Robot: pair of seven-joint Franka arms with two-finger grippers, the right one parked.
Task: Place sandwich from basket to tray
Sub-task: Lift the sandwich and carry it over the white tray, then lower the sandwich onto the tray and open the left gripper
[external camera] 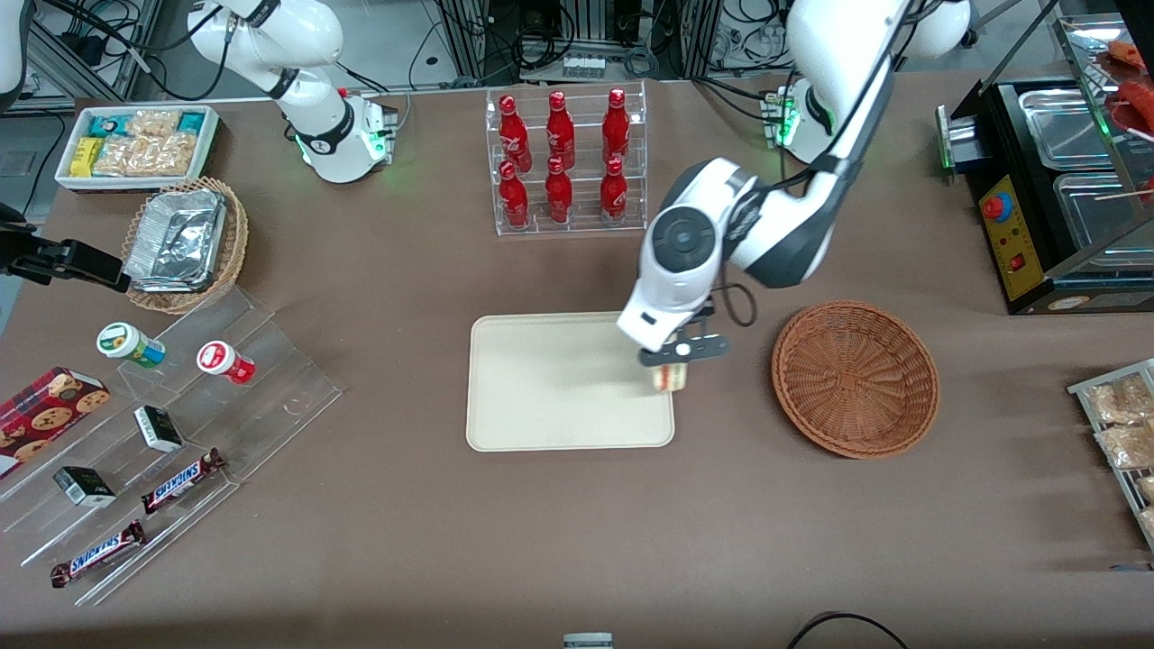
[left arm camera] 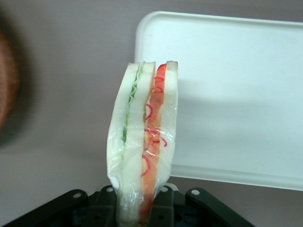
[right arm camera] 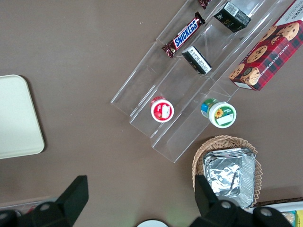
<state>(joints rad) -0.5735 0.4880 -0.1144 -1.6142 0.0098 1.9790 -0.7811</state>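
My left gripper (external camera: 674,362) is shut on the sandwich (external camera: 672,376), a plastic-wrapped wedge with pale bread and red and green filling. It holds it above the edge of the cream-white tray (external camera: 541,379) that is nearest the basket. In the left wrist view the sandwich (left arm camera: 144,142) stands upright between the black fingers (left arm camera: 165,208), with the tray (left arm camera: 236,94) behind it and to its right. The reddish-brown wicker basket (external camera: 855,378) lies beside the tray, toward the working arm's end, with nothing in it.
A clear rack of red bottles (external camera: 566,162) stands farther from the front camera than the tray. A stepped acrylic display (external camera: 171,451) with snacks, a tan basket of foil trays (external camera: 185,243) and a white snack bin (external camera: 135,144) lie toward the parked arm's end. A black machine (external camera: 1055,189) stands toward the working arm's end.
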